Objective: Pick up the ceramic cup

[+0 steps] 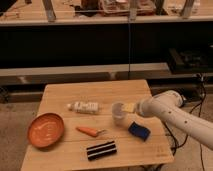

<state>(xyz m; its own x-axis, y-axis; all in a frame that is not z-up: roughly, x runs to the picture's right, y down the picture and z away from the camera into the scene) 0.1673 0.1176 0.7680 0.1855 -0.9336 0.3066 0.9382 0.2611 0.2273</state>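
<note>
Your ceramic cup (119,115) stands upright, right of centre on the table (100,90), with the white tube (85,106) to its left and the blue sponge (138,131) near-right. The gripper (129,107) sits at its right rim (a side approach suits a handleless cup); whether it is clamped on, you cannot tell.

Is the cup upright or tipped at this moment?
Upright: the cup stands on the table with its round rim facing up. The claw is at its right side, near the rim.
</note>
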